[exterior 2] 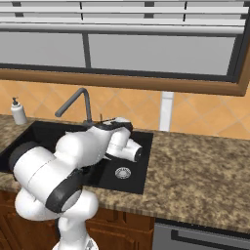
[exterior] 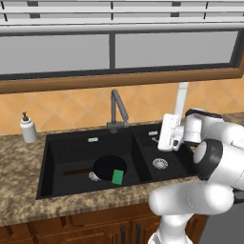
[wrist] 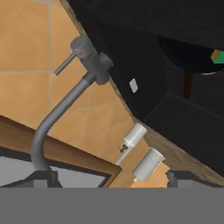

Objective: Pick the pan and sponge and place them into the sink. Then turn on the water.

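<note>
Pan [exterior: 108,167] sits in the big left basin of the sink [exterior: 52,157], handle pointing left, with the sponge [exterior: 117,177] lying on its right part, so placing looks done and the tap is what's left, I'd say. Faucet [exterior: 117,110] stands on the back rim between the two basins. Hand [wrist: 109,175] is spread wide and holds nothing; only its two dark tips show at the bottom of the hand view. In the left base view the wrist hangs over the small right basin, to the right of the faucet and nearer the front edge, so the target lies left and back from the hand. Hand view is rolled: the faucet base with its stubby lever [wrist: 66,64] sits upper left, and the spout [wrist: 54,122] curves down toward the left fingertip. Lever sticks up from the base, roughly parallel to the spout's long upright part, so the coming move likely needs the open hand brought level with it before pushing. Soap bottle [exterior: 28,128] is far left on the tabletop [exterior: 19,200], well apart from all this. No water visible.
</note>
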Motion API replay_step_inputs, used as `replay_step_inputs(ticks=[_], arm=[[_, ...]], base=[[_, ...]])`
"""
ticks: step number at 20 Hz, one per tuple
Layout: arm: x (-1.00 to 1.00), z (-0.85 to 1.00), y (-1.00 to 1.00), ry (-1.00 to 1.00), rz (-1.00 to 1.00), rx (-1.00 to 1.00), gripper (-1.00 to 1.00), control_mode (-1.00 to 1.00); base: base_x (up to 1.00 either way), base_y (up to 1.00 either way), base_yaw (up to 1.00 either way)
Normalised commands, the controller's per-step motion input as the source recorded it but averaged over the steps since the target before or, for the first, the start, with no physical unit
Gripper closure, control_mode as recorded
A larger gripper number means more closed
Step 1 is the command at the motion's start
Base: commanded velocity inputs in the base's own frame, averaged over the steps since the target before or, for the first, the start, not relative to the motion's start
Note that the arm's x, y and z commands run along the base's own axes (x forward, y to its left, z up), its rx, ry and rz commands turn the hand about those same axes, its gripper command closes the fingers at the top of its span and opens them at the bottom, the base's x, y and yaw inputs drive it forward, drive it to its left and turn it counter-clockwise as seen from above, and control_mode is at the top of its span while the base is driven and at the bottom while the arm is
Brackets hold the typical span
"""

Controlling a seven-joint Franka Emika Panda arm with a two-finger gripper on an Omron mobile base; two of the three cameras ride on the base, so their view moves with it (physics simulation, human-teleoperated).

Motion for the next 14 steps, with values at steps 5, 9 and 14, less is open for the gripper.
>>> replay_step_inputs(ticks=[5, 9, 14], arm=[[0.41, -0.15, 0.00, 0.00, 0.00, 0.10, -1.00, -1.00], [0.43, 0.00, 0.01, 0.00, 0.00, 0.09, -1.00, -1.00], [0.54, 0.00, 0.17, 0.03, 0.00, 0.01, -1.00, -1.00]], base=[[0.00, 0.00, 0.00], [0.00, 0.00, 0.00], [0.00, 0.00, 0.00]])
